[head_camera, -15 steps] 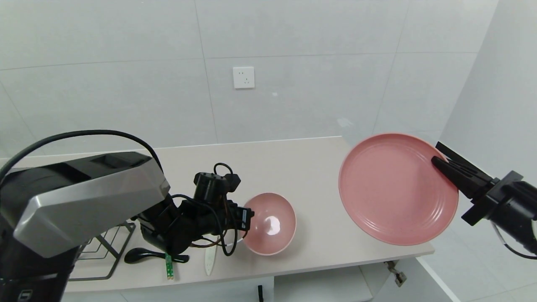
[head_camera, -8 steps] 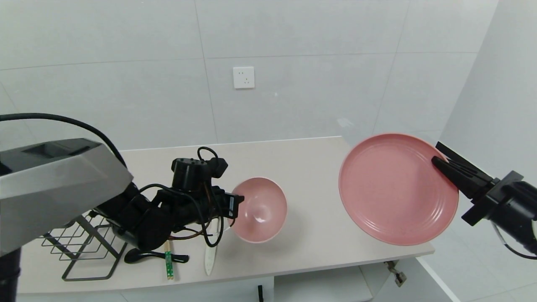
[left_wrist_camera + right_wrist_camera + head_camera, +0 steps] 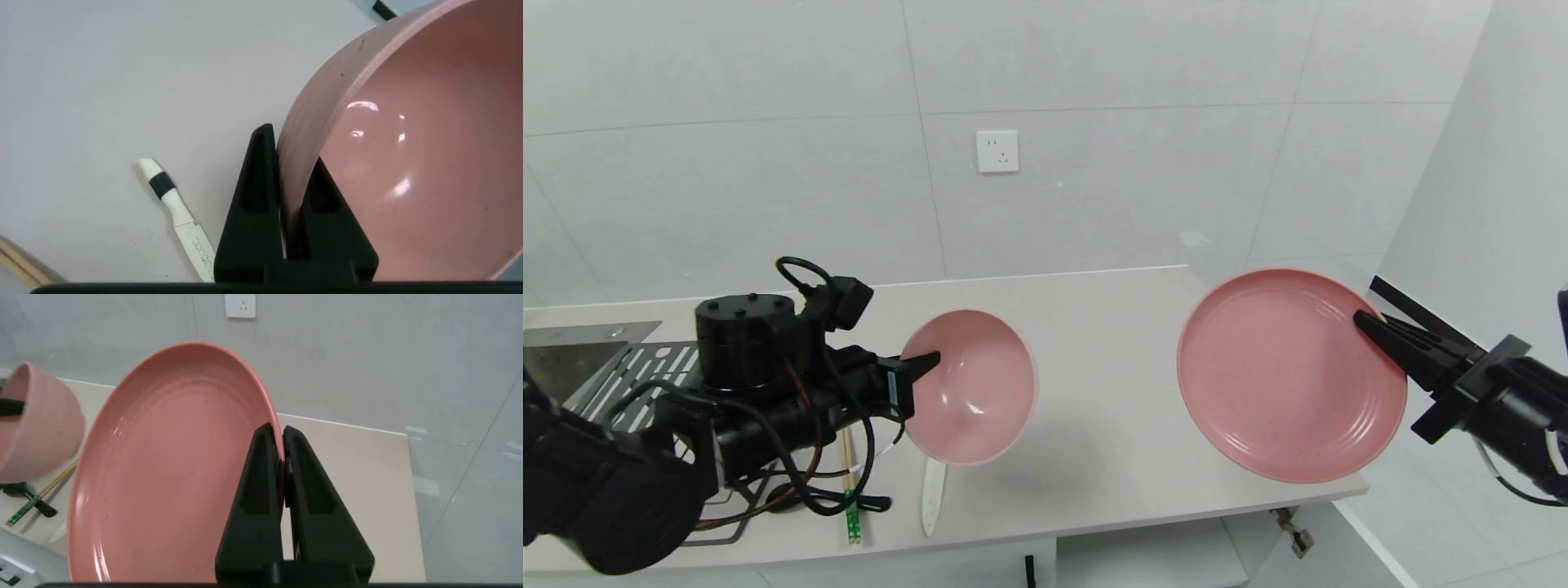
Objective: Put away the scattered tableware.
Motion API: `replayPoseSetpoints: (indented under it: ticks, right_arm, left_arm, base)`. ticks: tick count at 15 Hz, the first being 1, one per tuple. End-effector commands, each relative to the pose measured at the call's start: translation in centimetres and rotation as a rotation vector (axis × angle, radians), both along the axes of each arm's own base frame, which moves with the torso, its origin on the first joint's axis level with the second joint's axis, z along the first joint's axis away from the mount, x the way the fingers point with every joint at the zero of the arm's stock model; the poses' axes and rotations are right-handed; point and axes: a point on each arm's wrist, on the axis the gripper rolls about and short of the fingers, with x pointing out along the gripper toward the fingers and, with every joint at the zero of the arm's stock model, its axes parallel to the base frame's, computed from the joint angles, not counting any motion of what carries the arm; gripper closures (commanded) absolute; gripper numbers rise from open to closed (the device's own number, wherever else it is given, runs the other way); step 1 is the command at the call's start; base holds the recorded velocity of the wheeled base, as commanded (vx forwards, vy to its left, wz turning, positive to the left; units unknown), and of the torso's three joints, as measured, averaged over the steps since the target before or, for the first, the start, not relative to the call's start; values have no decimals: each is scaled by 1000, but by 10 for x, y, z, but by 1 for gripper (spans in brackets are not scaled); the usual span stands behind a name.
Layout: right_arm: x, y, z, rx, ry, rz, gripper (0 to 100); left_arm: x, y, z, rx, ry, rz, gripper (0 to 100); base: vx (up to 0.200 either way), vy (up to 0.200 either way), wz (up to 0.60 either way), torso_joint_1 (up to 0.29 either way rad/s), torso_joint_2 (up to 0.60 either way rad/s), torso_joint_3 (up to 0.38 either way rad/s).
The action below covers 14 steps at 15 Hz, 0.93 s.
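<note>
My left gripper [image 3: 925,360] is shut on the rim of a pink bowl [image 3: 970,386], which hangs tilted above the middle of the counter. The left wrist view has its two fingers [image 3: 265,184] clamped on the bowl's [image 3: 400,163] wall. At the right, my right gripper [image 3: 1368,321] is shut on the edge of a large pink plate [image 3: 1286,374], tilted above the counter's right end. The right wrist view shows the plate's [image 3: 172,457] rim between the gripper's fingers [image 3: 265,469], with the bowl [image 3: 37,416] farther off.
On the counter [image 3: 1111,327] near its front edge lie a white utensil [image 3: 933,494], wooden chopsticks with green ends [image 3: 851,510] and a black spoon [image 3: 870,502]. A black wire rack [image 3: 645,371] stands at the left. The counter ends behind the plate.
My left arm has lifted the pink bowl off the counter and carried it up and to the left. The plate has shifted very slightly left in the right gripper.
</note>
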Motion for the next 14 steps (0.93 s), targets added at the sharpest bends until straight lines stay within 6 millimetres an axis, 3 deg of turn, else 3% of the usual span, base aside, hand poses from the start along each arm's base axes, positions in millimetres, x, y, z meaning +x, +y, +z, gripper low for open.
replayPoseSetpoints:
  ticks: [1,7,10,14]
  right_arm:
    - [0,1,-1,0,2,7,100]
    - [-8,7,-7,2,42,46,100]
    - [-9,9,-10,-12,48,34,100]
    - [-11,8,-18,-23,92,30,100]
  left_arm:
    - [-29,16,25,-38,-82,21,100]
    - [-84,31,40,-126,-124,6,100]
    - [-108,35,34,-132,-120,-34,100]
    - [-111,35,35,-151,-149,-106,100]
  base:
    - [0,0,0,0,0,0]
    - [0,0,0,0,0,0]
    - [0,0,0,0,0,0]
    - [0,0,0,0,0,0]
